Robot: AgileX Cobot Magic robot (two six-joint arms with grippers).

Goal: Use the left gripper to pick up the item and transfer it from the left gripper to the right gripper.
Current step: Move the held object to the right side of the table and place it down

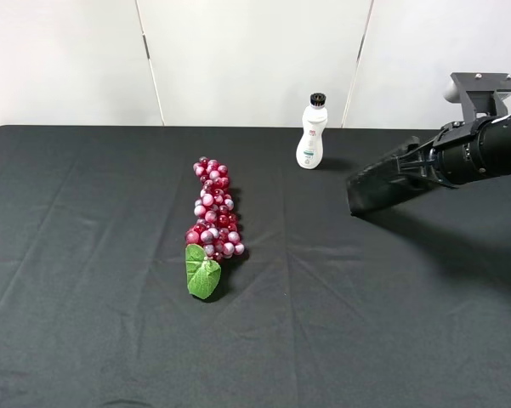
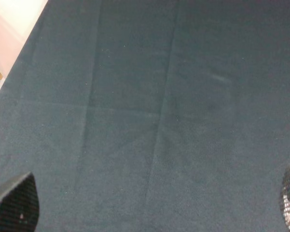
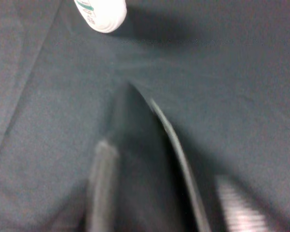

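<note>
The black case (image 1: 370, 189) is off the table, held in the air at the right, in front of the white bottle. My right gripper (image 1: 400, 174) is opening around it. In the blurred right wrist view the case (image 3: 145, 154) shows as a dark oblong between the two fingers (image 3: 102, 183), pointing towards the bottle. My left gripper (image 2: 149, 215) is open and empty over bare black cloth; only its two ribbed fingertips (image 2: 17, 205) show, far apart. The left arm is out of the exterior high view.
A red grape bunch (image 1: 212, 208) with a green leaf (image 1: 202, 272) lies at the middle of the black-clothed table (image 1: 85, 255). A white bottle (image 1: 311, 132) with a black cap stands at the back, also in the right wrist view (image 3: 101, 12). A white wall stands behind.
</note>
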